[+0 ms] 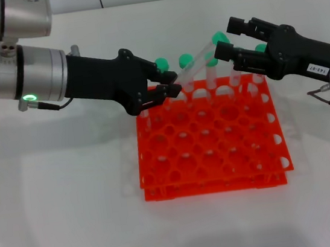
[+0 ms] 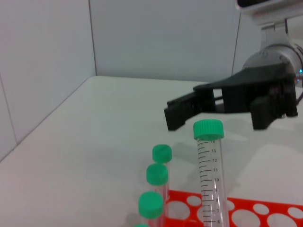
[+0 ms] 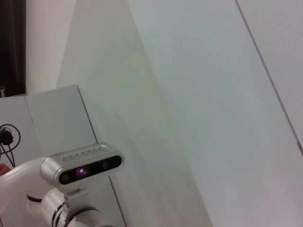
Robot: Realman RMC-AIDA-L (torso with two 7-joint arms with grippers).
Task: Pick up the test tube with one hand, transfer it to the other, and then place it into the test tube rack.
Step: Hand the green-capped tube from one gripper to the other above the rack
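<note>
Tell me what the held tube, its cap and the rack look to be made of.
The test tube, held low by the left claw near the open right claw: clear, likely plastic; printed graduations show through it. Its green cap: opaque plastic, ribbed sides, matte. The test tube rack: orange-red, glossy moulded plastic with round holes.

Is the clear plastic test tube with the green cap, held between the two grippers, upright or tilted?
Tilted. In the head view the clear plastic test tube slants from the left gripper up towards the right gripper.
</note>
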